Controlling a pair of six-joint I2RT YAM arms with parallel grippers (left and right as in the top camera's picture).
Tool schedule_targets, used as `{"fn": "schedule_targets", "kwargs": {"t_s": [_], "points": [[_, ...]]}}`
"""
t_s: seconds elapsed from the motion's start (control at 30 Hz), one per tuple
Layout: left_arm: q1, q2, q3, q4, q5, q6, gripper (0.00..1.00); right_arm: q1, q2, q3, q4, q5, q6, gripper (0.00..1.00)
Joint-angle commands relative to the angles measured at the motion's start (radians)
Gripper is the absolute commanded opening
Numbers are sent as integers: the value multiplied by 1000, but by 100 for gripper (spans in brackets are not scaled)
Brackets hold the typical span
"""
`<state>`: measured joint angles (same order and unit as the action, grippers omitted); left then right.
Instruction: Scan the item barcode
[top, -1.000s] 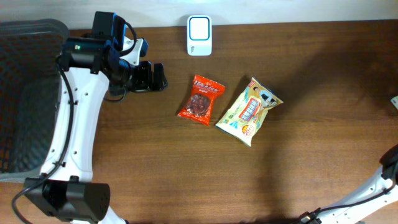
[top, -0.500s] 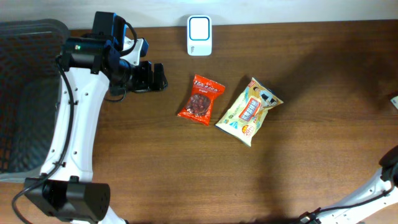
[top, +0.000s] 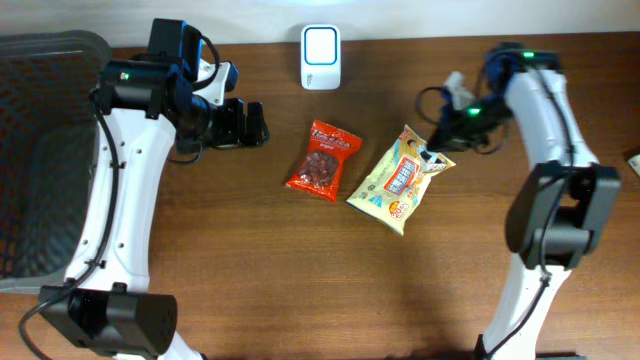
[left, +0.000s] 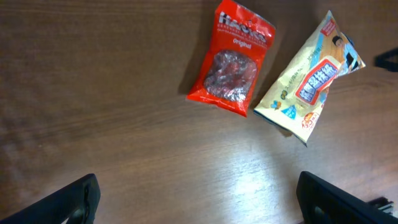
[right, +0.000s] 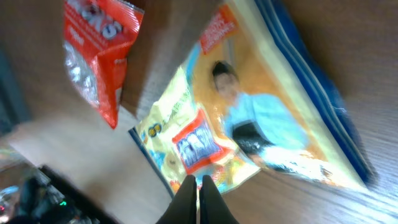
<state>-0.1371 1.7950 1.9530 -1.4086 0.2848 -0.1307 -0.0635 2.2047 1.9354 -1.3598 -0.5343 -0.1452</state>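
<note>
Brown wood of the counter (top: 250, 280) carries 2 packets lying flat: the red packet (top: 323, 160) and, just beside it, the yellow packet (top: 400, 178), both apart from the white scanner (top: 320, 44) at the far edge. Nothing is lifted, so I judge the task barely begun. The right pincer (right: 199, 184) hovers over the yellow packet, fingers pressed together and empty. The left pincer (top: 260, 124) stands spread wide near the red packet. Grasping a packet and presenting its barcode are not yet done.
</note>
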Motion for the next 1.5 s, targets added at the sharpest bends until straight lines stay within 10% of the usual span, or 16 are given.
{"fn": "schedule_targets", "kwargs": {"t_s": [0.0,0.27,0.4,0.5,0.6,0.73,0.87,1.2,1.23,1.3,1.47], "points": [[2,-10,-2,2,8,16,99,114,13,-19,43,270,170,4],[2,-10,-2,2,8,16,99,166,14,-306,320,430,233,4],[2,-10,-2,2,8,16,99,167,-10,-176,183,304,233,5],[2,-10,-2,2,8,16,99,160,-33,67,-19,310,232,23],[2,-10,-2,6,18,12,99,133,-33,224,-108,331,201,72],[2,-11,-2,-18,11,12,99,113,-28,206,-192,510,202,74],[2,-11,-2,-137,4,13,99,101,-25,206,-191,528,202,99],[-10,-11,-6,-51,168,1,99,88,-14,206,-153,585,202,98],[-37,-11,-18,-18,202,1,59,73,-4,206,-154,584,203,73],[-87,-11,-47,7,200,1,14,49,11,206,-139,584,203,41],[-269,-10,-200,156,72,-16,0,17,82,201,-117,522,206,5]]}}
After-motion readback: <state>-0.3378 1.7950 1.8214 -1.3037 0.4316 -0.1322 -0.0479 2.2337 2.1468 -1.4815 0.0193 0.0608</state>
